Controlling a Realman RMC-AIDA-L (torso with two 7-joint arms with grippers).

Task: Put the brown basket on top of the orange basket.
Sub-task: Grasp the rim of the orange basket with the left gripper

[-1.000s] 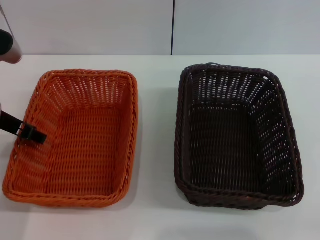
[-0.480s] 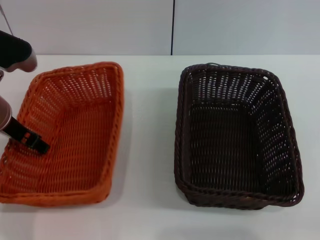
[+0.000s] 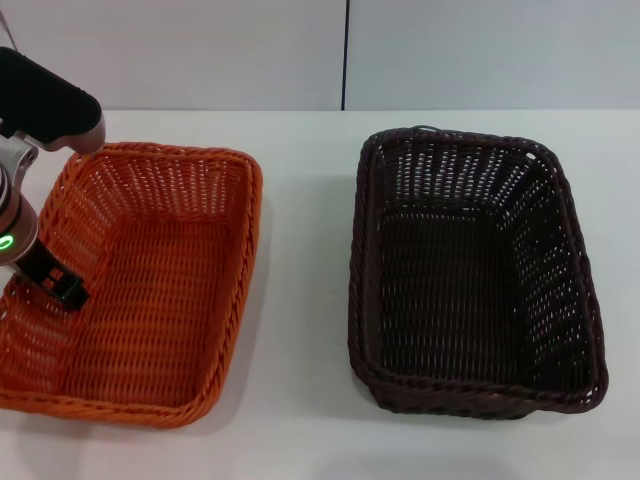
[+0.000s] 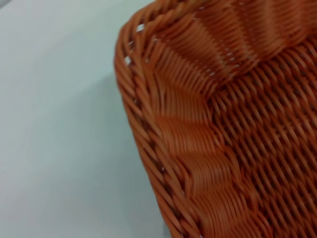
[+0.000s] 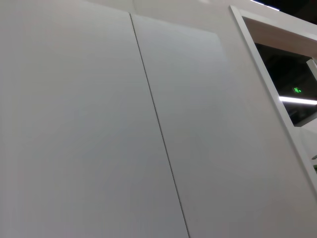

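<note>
We find no readable text, labels or numbers anywhere; a small green lit sign in the right wrist view is illegible

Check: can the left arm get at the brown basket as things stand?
Probably not directly. The left pincer is down inside the orange basket at its left wall, far from the brown basket. The table between them is bare, so nothing blocks a crossing once it lets go.

Light: bright, even, from overhead.
Shadows: soft, faint beside both baskets.
Focus: left wrist weave (image 4: pixel 223 124) slightly blurred.
</note>
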